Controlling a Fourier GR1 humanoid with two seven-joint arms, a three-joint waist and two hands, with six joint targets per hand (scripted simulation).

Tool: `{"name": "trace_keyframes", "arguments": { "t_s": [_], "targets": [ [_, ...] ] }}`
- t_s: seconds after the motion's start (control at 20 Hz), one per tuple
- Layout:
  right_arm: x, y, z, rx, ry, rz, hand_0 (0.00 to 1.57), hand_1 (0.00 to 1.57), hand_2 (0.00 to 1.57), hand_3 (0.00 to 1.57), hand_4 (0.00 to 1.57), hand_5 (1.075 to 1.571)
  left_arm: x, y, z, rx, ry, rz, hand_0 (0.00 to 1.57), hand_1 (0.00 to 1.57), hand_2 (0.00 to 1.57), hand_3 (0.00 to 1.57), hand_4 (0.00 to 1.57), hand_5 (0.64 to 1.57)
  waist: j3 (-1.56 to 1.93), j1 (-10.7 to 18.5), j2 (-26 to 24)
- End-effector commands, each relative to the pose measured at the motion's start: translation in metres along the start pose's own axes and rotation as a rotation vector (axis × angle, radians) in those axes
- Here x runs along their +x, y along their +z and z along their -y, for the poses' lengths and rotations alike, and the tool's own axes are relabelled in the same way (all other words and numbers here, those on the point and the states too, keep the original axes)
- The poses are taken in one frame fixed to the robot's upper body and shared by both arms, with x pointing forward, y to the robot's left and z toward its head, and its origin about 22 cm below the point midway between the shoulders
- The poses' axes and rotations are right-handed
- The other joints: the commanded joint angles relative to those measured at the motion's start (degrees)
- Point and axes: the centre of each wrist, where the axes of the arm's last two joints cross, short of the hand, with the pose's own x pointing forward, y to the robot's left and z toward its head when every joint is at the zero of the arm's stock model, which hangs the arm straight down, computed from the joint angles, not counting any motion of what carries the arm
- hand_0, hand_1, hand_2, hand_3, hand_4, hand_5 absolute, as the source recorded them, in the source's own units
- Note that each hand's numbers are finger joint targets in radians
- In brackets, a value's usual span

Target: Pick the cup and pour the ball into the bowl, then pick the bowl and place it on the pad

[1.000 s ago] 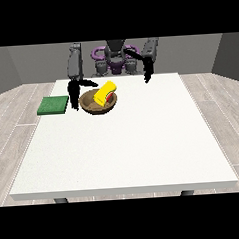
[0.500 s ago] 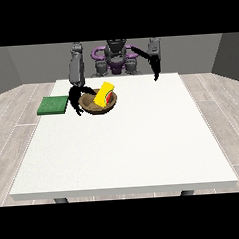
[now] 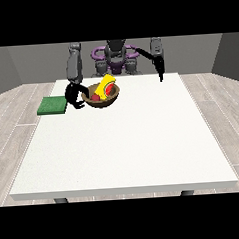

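A brown bowl (image 3: 102, 101) is held just above the white table (image 3: 128, 146) at the back left. A yellow cup (image 3: 107, 85) lies tilted inside it, its red inside facing the camera, and a red ball (image 3: 96, 97) rests in the bowl beside the cup. The hand at the view's left (image 3: 73, 96) is at the bowl's left rim, its fingers curled round that rim. A green pad (image 3: 52, 105) lies flat just left of that hand. The hand at the view's right (image 3: 160, 72) hangs above the table's back edge, fingers straight down, holding nothing.
The robot's torso (image 3: 116, 56) stands behind the table's back edge. The white tabletop stretches towards the camera and to the right of the bowl. Grey floor boards surround the table.
The hand at the view's right has drawn back and to the right, away from the bowl. The cup stays lying in the bowl. The hand at the view's left has stayed at the rim.
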Motion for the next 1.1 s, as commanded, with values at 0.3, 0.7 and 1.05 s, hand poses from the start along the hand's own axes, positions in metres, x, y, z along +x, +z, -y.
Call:
{"name": "trace_keyframes", "arguments": {
  "t_s": [0.3, 0.7, 1.05],
  "targets": [
    [0.052, -0.013, 0.018, -0.031, 0.097, -0.091, 1.57, 1.57, 1.57, 0.85, 0.89, 1.56, -0.035, 0.021, -0.005, 0.014, -0.005, -0.129, 0.0, 0.0, 0.0, 0.0, 0.0, 0.706, 0.33, -3.6, -5.6],
    [0.074, -0.009, 0.105, 0.018, 0.029, -0.033, 1.57, 1.57, 1.57, 0.84, 0.87, 1.57, -0.035, 0.015, -0.005, 0.061, -0.024, -0.029, 0.0, 0.0, 0.0, 0.0, 0.0, 0.713, 0.35, -5.9, 1.0],
    [0.113, -0.001, 0.174, 0.056, -0.014, 0.067, 1.57, 1.57, 1.57, 0.75, 0.89, 1.571, 0.002, -0.014, -0.005, 0.114, -0.046, 0.122, 0.0, 0.0, 0.0, 0.0, 0.0, 0.712, 0.41, -5.0, 8.9]
  ]
}}
